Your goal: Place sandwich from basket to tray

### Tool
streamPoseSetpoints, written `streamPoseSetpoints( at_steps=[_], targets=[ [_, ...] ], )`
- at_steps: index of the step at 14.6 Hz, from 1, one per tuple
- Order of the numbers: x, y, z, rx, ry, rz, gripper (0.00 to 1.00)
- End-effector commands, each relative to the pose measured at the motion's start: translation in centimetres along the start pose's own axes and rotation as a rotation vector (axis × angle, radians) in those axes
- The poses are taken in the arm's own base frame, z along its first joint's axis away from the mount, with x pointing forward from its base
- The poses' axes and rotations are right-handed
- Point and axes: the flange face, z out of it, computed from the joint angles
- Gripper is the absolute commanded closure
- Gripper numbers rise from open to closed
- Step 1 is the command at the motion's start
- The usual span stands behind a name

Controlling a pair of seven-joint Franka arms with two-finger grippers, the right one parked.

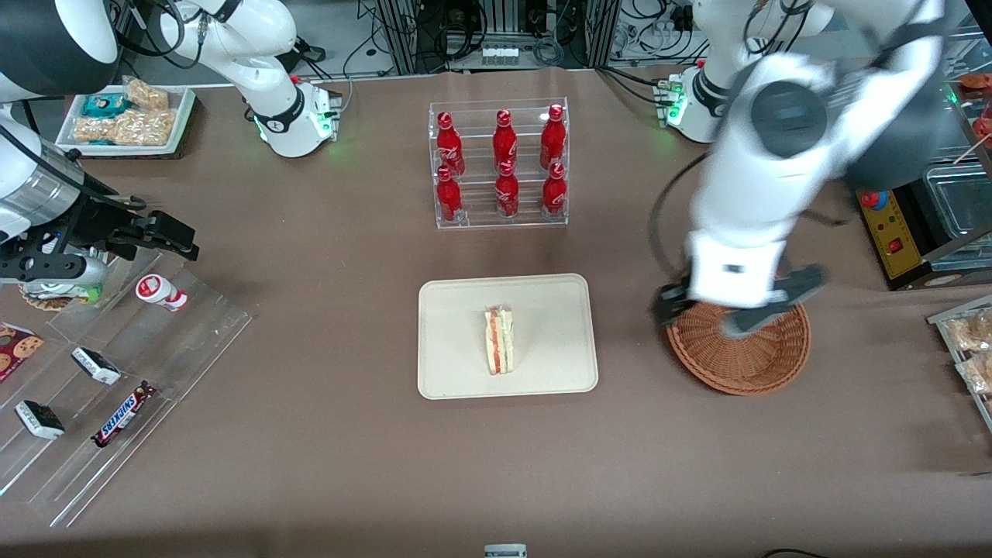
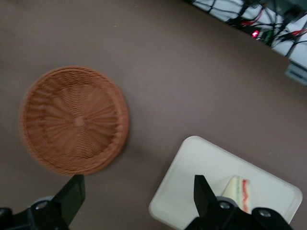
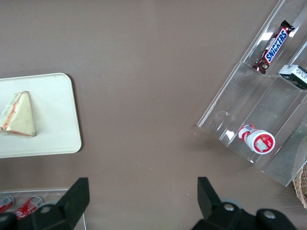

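Note:
The sandwich [image 1: 500, 339] [image 2: 240, 191] [image 3: 18, 115], a pale wedge with red and green filling, lies on the cream tray [image 1: 465, 310] [image 2: 201, 167] [image 3: 53, 105] in the middle of the table. The brown wicker basket [image 1: 752, 356] [image 2: 74, 120] sits beside the tray, toward the working arm's end, with nothing in it. My left gripper [image 1: 721, 314] [image 2: 138, 187] hovers over the basket's edge nearest the tray. It is open, its fingers wide apart with nothing between them.
A clear rack of red bottles [image 1: 500, 163] stands farther from the front camera than the tray. An acrylic stepped display [image 1: 116, 364] with candy bars lies toward the parked arm's end. Bagged snacks [image 1: 969, 341] and a yellow control box [image 1: 887, 225] sit toward the working arm's end.

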Motion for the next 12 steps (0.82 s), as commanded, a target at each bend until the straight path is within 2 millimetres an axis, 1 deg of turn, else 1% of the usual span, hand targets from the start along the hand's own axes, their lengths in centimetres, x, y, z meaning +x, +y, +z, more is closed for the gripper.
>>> streamPoseSetpoints(
  at_steps=[1,2,3,5,6,8,11,12],
  targets=[
    [-0.4,-7.8,-1.5,0.049,-0.061,0.128,0.0],
    [0.2,-11.1,-1.5,0.057,-0.083,0.155,0.0],
    [0.6,-13.9,-1.8,0.024,-0.11,0.248,0.0],
    [3.2,-19.6,-2.3,-0.038,-0.153,0.355,0.0],
    [3.7,-21.2,-2.3,-0.033,-0.183,0.386,0.0],
    [4.8,-21.9,-2.1,-0.036,-0.182,0.417,0.0],
    [6.0,-21.1,-1.1,-0.014,-0.16,0.414,0.0],
    [6.3,-20.7,-1.6,-0.016,-0.117,0.418,0.0]
  ],
)
